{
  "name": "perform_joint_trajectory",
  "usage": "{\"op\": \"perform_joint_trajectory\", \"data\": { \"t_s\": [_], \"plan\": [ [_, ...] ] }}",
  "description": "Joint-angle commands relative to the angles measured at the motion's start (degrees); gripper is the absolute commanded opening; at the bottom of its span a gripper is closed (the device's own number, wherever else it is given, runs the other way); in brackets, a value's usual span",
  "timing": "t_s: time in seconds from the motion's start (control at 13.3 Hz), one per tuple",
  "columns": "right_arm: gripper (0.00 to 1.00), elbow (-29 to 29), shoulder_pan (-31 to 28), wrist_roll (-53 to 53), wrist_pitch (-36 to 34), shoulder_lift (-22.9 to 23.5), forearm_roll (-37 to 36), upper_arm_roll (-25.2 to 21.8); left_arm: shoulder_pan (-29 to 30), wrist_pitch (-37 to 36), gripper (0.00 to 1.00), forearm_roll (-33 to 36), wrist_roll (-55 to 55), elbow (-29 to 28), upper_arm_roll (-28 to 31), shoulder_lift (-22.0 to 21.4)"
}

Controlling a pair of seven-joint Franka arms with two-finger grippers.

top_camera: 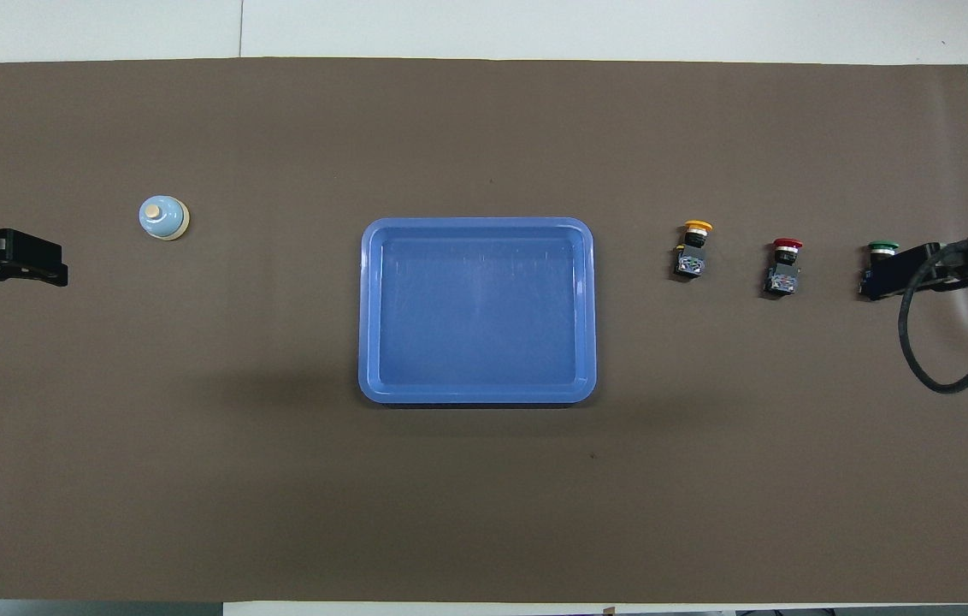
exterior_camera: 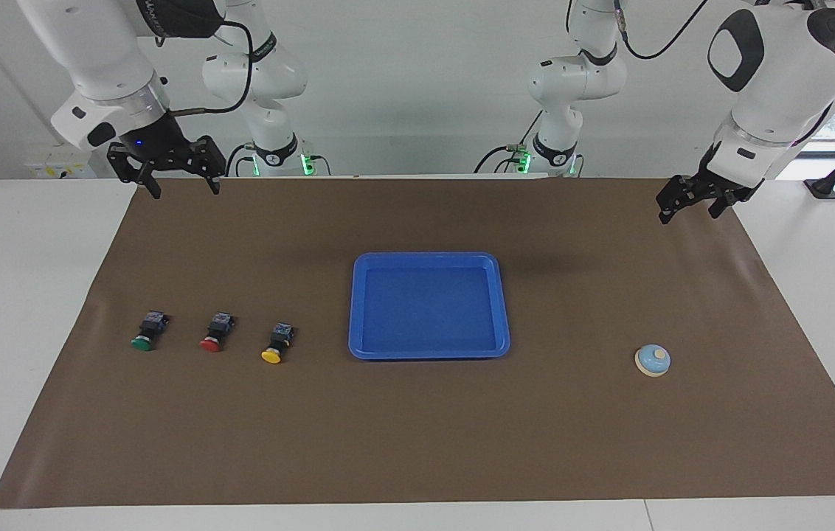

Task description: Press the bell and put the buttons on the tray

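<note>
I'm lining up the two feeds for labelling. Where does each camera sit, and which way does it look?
Facing view: high across the table, looking at the robots; both arms, the left gripper and the right gripper show, raised and open.
Overhead view: above the robots' end, looking steeply down; only the grippers' tips and a cable show.
Shared: tray, bell, the three buttons, mirrored by half a turn.
</note>
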Motion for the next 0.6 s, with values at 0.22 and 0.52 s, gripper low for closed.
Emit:
{"op": "perform_joint_trajectory", "data": {
  "t_s": [0.22,0.52],
  "plan": [
    [1.00,-0.70,-0.96,-1.58,0.10,-0.76,0.05,0.39,-0.69,0.76,1.00,-0.97,-0.45,-0.74,0.24,-0.86],
    [1.00,-0.61,-0.96,-1.58,0.10,-0.76,0.05,0.39,-0.78,3.74,1.00,-0.97,-0.80,-2.23,0.24,-1.21]
  ]
}}
